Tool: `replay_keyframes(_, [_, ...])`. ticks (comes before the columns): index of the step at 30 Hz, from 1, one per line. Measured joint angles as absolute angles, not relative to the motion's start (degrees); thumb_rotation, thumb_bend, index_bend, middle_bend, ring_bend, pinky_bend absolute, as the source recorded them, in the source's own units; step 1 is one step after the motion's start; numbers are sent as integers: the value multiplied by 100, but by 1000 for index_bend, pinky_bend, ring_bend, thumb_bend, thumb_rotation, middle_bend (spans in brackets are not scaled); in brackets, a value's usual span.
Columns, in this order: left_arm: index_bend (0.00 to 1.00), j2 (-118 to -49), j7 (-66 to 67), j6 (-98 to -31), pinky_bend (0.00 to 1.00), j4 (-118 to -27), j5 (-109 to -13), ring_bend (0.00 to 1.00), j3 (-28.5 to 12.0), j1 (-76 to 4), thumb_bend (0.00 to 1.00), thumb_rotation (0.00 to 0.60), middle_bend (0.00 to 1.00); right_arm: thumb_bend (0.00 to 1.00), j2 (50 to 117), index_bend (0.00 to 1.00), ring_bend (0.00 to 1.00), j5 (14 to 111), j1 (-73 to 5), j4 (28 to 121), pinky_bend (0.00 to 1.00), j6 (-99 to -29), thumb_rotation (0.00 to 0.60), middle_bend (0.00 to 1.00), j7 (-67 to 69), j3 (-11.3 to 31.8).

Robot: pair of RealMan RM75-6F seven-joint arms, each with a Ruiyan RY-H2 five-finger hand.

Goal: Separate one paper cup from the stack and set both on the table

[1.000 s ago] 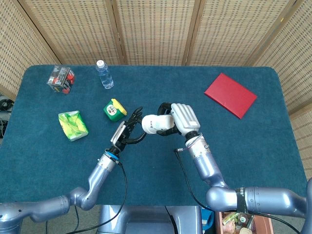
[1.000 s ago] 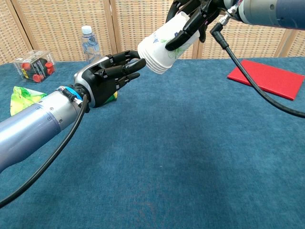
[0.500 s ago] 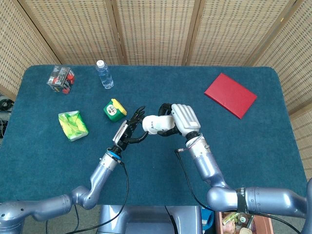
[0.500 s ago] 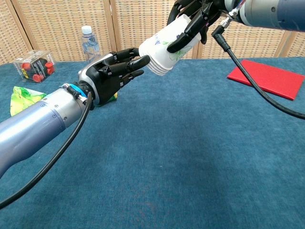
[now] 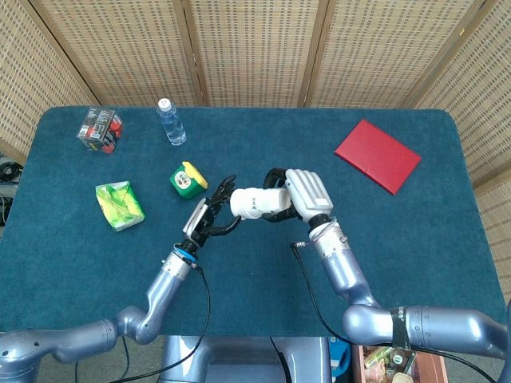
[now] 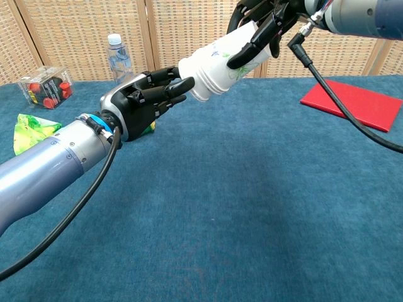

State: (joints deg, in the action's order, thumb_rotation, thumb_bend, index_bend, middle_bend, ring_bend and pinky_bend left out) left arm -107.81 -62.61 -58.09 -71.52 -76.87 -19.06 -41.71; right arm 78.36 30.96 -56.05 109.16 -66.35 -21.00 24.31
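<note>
Left hand point(image 6: 141, 100): left of centre in the chest view, fingers stretched toward the open end of the cup stack, tips at or just beside its lowest rim. I cannot tell from either view whether they have closed on a cup; it may be a light touch only.
Cup stack point(image 6: 223, 60): held in the air in the upper middle of the chest view, lying tilted with its open end pointing left and down, several nested rims showing there. In the head view it sits at the middle of the frame, between the two hands.
Right hand point(image 6: 264, 25): upper right of the chest view, fingers wrapped round the narrower part of the stack, holding it clear of the table point(image 6: 252, 207).
Risk, slipping: the left fingertips probably have little rim to catch, so a pull could slide off and free nothing.
Risk, too many: a grip further along could draw off several cups together.
Risk, crushing: a hard squeeze from either hand could dent the thin paper.
Risk, dropping: if the right hand loosens during the pull, the whole stack falls.
</note>
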Motion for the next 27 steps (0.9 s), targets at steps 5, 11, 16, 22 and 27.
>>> replay_keyframes(5, [714, -10727, -6205, -5856, 0, -7159, -7668, 0, -1894, -4112, 371, 600, 53, 167, 7789, 697, 440, 3105, -5568, 10919, 679, -6633, 600, 583, -2068, 2431])
replay_keyframes(11, [730, -10668, -6150, -5886, 0, -7165, -7640, 0, -1864, -4039, 373, 600, 54, 167, 7737, 697, 440, 3126, -5522, 10931, 679, -6642, 600, 583, -2053, 2410])
replay_keyframes(16, [736, -10608, -6068, -5947, 0, -7182, -7631, 0, -1820, -3951, 374, 600, 57, 167, 7677, 697, 443, 3148, -5470, 10946, 679, -6679, 600, 583, -2043, 2396])
replay_keyframes(22, [739, -10458, -5892, -6013, 0, -7276, -7599, 0, -1791, -3840, 378, 600, 66, 167, 7565, 697, 443, 3177, -5377, 10994, 679, -6752, 600, 583, -2019, 2397])
replay_keyframes(27, [744, -10278, -5536, -6074, 0, -7374, -7557, 0, -1767, -3749, 386, 600, 83, 167, 7399, 697, 443, 3227, -5238, 11050, 679, -6847, 600, 583, -1982, 2385])
